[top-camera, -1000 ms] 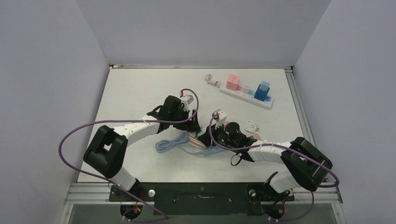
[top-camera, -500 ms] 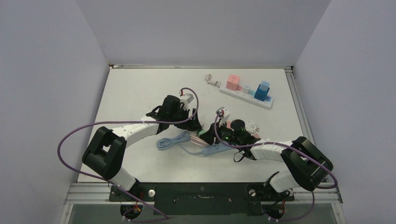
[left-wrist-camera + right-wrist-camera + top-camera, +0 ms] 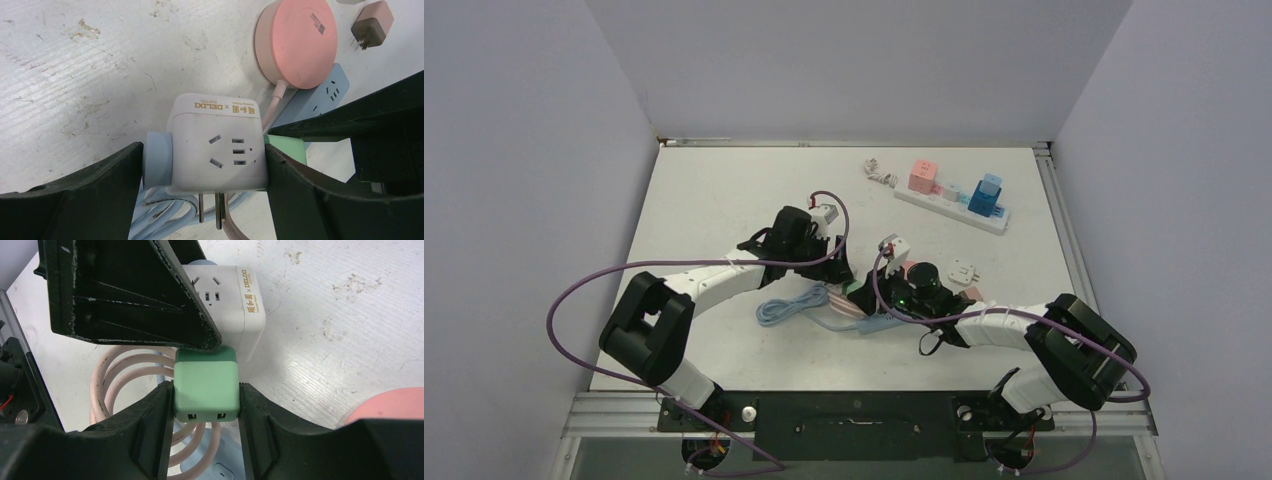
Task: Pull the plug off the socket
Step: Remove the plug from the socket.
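Observation:
A white cube socket (image 3: 215,150) is clamped between my left gripper's (image 3: 205,165) black fingers and held above the table, its metal prongs pointing down. A light blue plug (image 3: 157,160) sits in its left face. A green plug (image 3: 205,385) abuts its right face, and I cannot tell how deep it sits. My right gripper (image 3: 206,395) is shut on the green plug's sides. In the top view the left gripper (image 3: 836,268) and right gripper (image 3: 864,292) meet at mid-table around the green plug (image 3: 853,287).
Under the grippers lie a pink cord coil (image 3: 130,385), a light blue cable coil (image 3: 789,305), a blue power strip (image 3: 320,97) and a pink round hub (image 3: 296,42). A white adapter (image 3: 965,272) lies to the right. A white power strip (image 3: 951,207) with plugs sits at the back right.
The right gripper swung out to the right half a second ago and has come back left against the left gripper. The left arm has hardly moved.

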Robot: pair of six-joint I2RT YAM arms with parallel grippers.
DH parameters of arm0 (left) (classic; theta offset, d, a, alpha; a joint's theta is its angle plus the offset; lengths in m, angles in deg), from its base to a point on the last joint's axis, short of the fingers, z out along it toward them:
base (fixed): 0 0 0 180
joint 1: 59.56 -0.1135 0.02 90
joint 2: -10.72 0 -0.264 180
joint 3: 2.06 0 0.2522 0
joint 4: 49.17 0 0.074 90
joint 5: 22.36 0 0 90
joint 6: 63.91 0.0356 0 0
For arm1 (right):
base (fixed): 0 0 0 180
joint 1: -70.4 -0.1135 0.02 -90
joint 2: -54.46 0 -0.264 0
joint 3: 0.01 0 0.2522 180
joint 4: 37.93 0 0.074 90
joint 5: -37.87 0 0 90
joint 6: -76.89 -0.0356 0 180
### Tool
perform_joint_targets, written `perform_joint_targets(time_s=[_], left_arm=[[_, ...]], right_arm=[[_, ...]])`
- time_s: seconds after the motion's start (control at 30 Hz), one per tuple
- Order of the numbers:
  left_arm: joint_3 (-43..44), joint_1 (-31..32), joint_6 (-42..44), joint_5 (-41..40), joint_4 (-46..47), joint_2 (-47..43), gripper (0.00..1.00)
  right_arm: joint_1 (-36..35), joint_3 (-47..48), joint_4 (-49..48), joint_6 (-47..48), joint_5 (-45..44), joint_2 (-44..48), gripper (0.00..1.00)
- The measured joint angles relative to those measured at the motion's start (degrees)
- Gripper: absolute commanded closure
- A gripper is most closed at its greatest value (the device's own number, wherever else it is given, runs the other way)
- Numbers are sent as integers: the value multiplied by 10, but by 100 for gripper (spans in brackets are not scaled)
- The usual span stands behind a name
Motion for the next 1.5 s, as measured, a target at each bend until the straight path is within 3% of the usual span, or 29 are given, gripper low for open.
perform_joint_targets(time_s=[0.43,0.7,0.97,1.5], left_arm=[[1,-1,4,11,2,-2,100],[1,-2,5,30,30,-4,100],[-3,-2,1,31,41,-7,100],[-3,-2,10,25,11,-11,100]], right_arm=[[2,-1,3,1,5,9,95],[54,-8,-21,-14,81,11,95],[63,-12,-33,-16,97,11,95],[-16,0,28,36,-29,35,95]])
